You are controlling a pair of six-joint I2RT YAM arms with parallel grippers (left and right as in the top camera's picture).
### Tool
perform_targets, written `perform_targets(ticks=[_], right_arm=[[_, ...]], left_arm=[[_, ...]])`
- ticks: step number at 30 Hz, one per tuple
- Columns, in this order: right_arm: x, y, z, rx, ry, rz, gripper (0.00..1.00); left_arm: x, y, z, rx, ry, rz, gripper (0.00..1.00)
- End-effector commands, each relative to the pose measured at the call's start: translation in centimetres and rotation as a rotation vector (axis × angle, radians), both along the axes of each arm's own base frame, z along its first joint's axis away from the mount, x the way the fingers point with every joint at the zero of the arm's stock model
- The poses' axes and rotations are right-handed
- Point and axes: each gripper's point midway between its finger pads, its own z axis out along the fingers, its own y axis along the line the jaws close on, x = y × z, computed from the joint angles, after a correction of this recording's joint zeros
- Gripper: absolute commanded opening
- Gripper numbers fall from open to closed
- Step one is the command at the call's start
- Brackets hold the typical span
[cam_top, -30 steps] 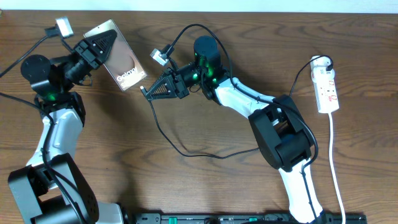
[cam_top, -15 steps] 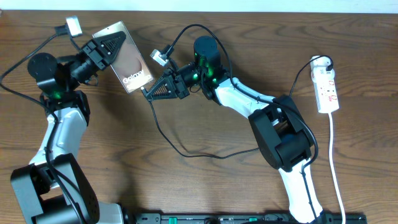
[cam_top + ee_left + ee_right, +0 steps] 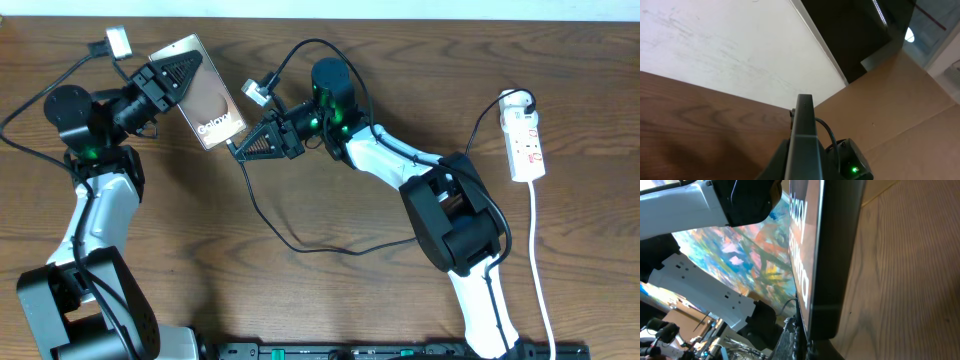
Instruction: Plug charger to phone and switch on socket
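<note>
Gripping the phone point(image 3: 203, 98) by its far-left end, the left pincer point(image 3: 172, 78) is closed on the slab and holds it off the bench point(image 3: 300, 310) at the far left. The glossy brown face is turned up and the "Galaxy" lettering lies toward the near-right end. From the left wrist the phone point(image 3: 804, 145) shows edge-on, rising straight out between the fingers. The right pincer point(image 3: 240, 148) sits just beside that lettered end, its fingers drawn in to a point around the tip of the charger point(image 3: 320, 250). The thin black cable drops from there and loops across the bench toward the near right. From the right wrist the phone's edge point(image 3: 832, 255) fills the view; whether the tip touches it cannot be told. The socket point(image 3: 527, 140) lies at the far right, well apart from both arms.
</note>
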Motion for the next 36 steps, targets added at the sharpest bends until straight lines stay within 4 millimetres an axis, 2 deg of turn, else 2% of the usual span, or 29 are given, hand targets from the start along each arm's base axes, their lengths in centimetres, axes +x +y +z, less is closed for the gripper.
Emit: perform_targets(ticks=[1, 36], right_arm=[[-0.11, 0.42, 0.61, 0.013, -0.020, -0.004, 0.01], [-0.07, 0.44, 0.61, 0.013, -0.020, -0.006, 0.01]], left_arm=[[-0.32, -0.36, 1.28, -0.006, -0.014, -0.028, 0.08], [-0.79, -0.78, 1.17, 0.042, -0.057, -0.060, 0.07]])
